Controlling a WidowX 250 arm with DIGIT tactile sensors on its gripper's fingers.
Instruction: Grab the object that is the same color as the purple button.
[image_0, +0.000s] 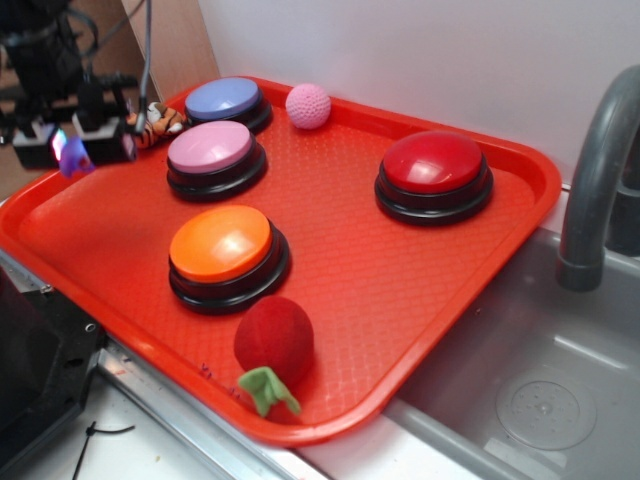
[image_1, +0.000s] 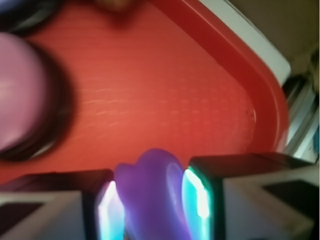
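Ext. view: black WidowX gripper (image_0: 76, 146) up at far left, above the left edge of the red textured plastic tray (image_0: 420, 300). Small violet-purple rubbery toy (image_0: 73, 158) pinched betw. its fingers, clear of the tray surface. Wrist view confirms: jaws clenched on the toy (image_1: 152, 192), a rounded purple blob filling the gap betw. the two lit pads (image_1: 196, 194), tray floor below and blurred.

On tray, left-back to front:
- lavender-blue domed push button on black base (image_0: 228, 102), back left, near gripper.
- small striped tiger toy (image_0: 160, 123) just beside that button, partly hidden behind gripper.
- pinkish-mauve domed button on black base (image_0: 214, 157), in front of the lavender one; also at left edge of wrist view (image_1: 22, 95), out of focus.
- orange domed button on black base (image_0: 226, 256), nearer cam.
- red fuzzy ball w/ green leaf tag (image_0: 273, 345), front edge, just beside orange button.
- pink knitted ball (image_0: 308, 105), back rim, right of lavender button.
- red domed button on black base (image_0: 434, 175), right side, well apart from the others.

Right of tray: grey sink basin (image_0: 540, 390) w/ grey curved faucet (image_0: 595, 180).
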